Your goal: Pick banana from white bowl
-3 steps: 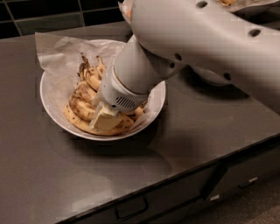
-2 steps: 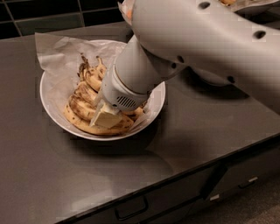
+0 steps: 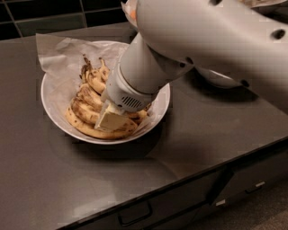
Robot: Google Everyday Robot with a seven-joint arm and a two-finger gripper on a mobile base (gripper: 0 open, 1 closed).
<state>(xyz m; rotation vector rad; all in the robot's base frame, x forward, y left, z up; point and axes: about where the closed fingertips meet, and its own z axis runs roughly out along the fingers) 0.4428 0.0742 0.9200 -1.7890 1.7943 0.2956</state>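
The wide white bowl (image 3: 54, 112) with a crumpled white paper liner (image 3: 58, 54) sits on the dark counter at the left. Several bananas lie in it. The brown-mottled banana (image 3: 86, 99) lies in the middle of the pile, with yellower ones around it (image 3: 90, 130). My gripper (image 3: 110, 119) is down inside the bowl, pressed among the right ends of the bananas. The thick white arm (image 3: 202, 36) comes in from the upper right and hides the right part of the bowl and the bananas' far ends.
Another bowl (image 3: 218, 80) stands on the counter to the right, mostly hidden behind the arm. The counter's front edge (image 3: 180, 179) runs diagonally at the lower right, with drawers (image 3: 135, 215) below it. A dark tiled wall (image 3: 54, 13) is behind.
My gripper has shifted very slightly upward within the bowl. The bananas and bowl have not visibly moved.
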